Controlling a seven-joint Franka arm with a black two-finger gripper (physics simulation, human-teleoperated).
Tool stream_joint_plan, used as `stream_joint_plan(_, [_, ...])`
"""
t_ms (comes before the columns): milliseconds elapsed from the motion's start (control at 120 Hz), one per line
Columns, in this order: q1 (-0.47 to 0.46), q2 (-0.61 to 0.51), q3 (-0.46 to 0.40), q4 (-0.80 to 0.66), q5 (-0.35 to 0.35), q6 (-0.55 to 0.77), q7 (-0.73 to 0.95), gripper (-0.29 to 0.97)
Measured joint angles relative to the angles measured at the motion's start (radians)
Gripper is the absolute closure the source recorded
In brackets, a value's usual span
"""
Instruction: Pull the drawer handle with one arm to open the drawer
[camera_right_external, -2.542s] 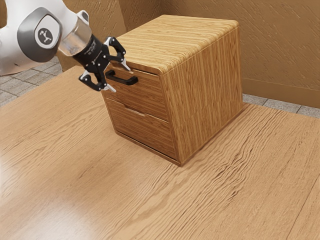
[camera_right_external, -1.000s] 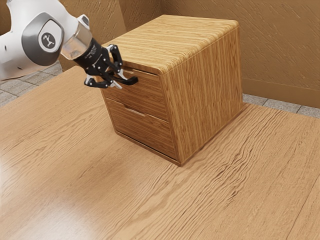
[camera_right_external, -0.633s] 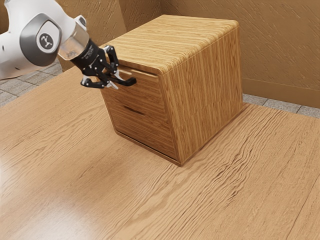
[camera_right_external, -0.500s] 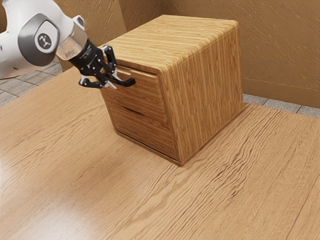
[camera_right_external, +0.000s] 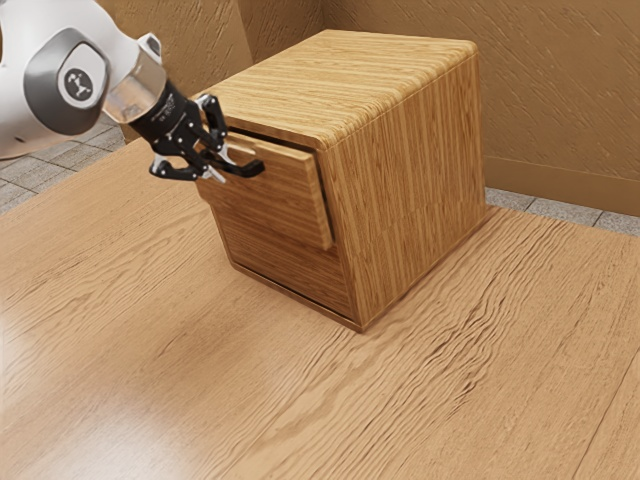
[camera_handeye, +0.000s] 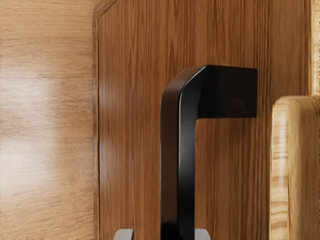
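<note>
Holding the black handle in the hand, squeezing it from two sides, with the top drawer sticking a little out of the cabinet.

Top drawer of wood-grain cabinet: slid partly out, front panel standing clear of cabinet face. Black bar handle with bent ends, horizontal across drawer front.

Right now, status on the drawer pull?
Gripper shut on handle. Top drawer partly out of cabinet. No obstruction seen ahead of it.
</note>
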Motion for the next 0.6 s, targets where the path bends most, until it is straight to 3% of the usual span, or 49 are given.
stream_joint_plan(600, [-0.019, -0.063, 0.025, -0.073, 0.0, -0.001, 0.001, 0.63])
